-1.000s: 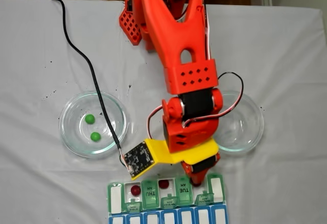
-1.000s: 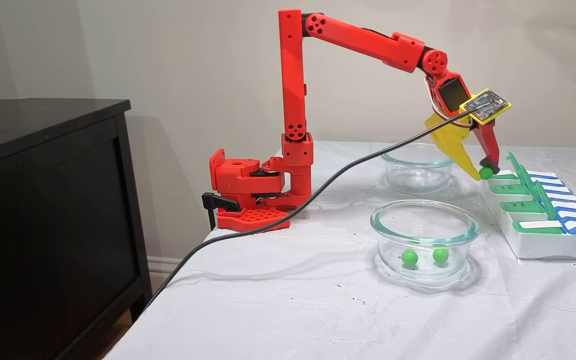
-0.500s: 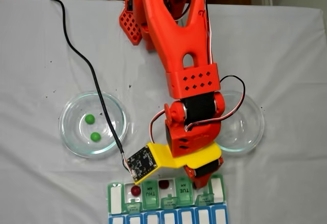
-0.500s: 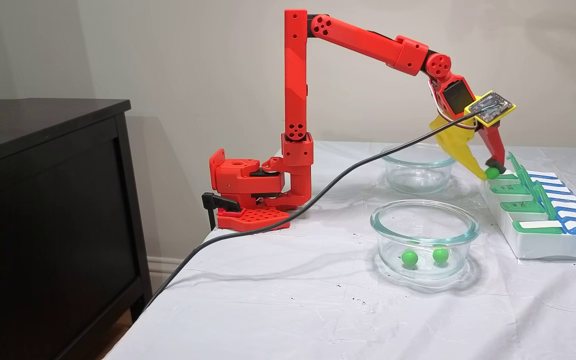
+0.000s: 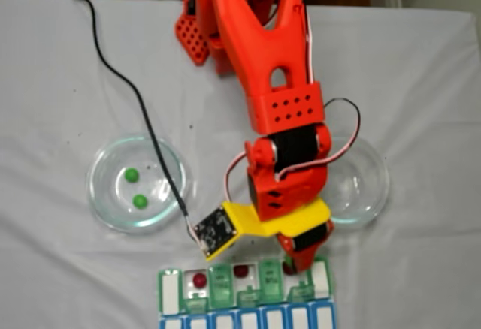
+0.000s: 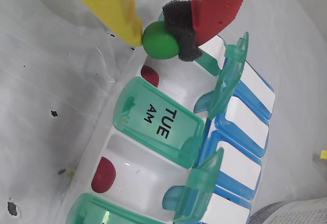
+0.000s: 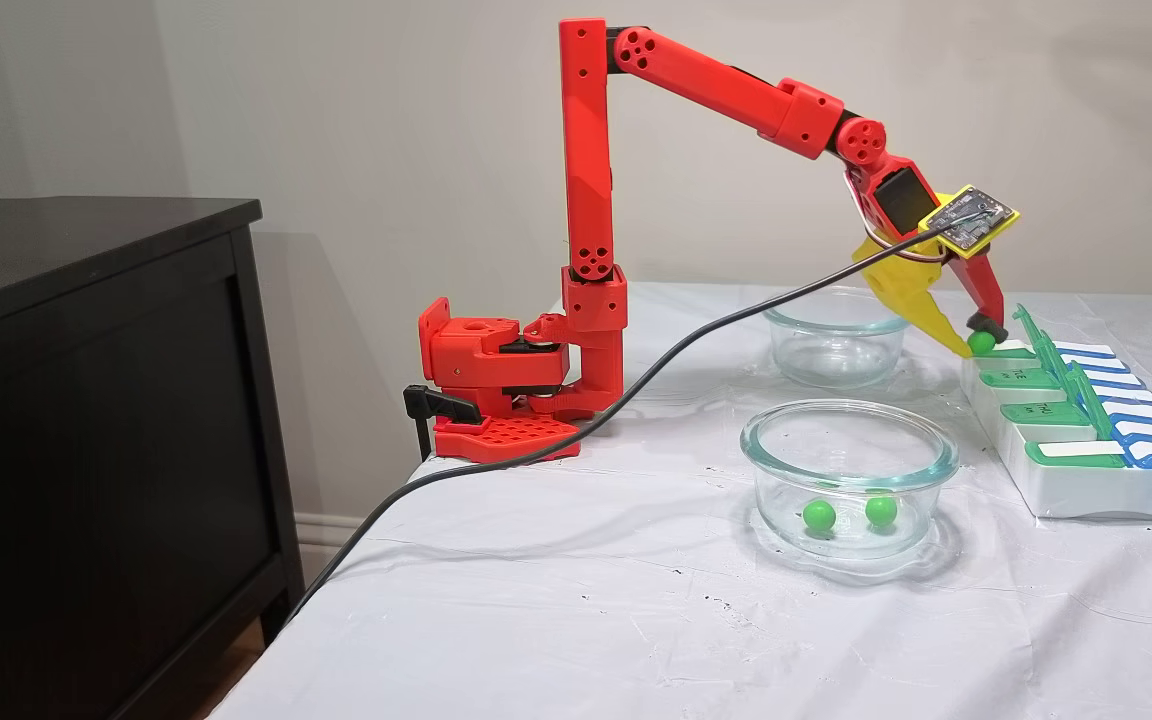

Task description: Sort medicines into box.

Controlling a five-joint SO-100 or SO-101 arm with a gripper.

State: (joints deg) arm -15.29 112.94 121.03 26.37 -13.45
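Two glass dishes sit on the white-clothed surface: the near dish has two green balls in it, the far dish looks bare. And here we go, the red arm has barely moved over the last second, keeping its load at the pill organiser, by one of its open compartments. The organiser lies along the surface's front edge in a fixed view, several green lids flipped up. The arm reaches up from its base, then slopes down, wrist bent so the claw points at the tray. It's pinching a green ball between the yellow jaw and the padded red one, hovering over an open cell with a dark red ball in it. Another dark red ball rests two cells along. Judging by this, the drop is next.
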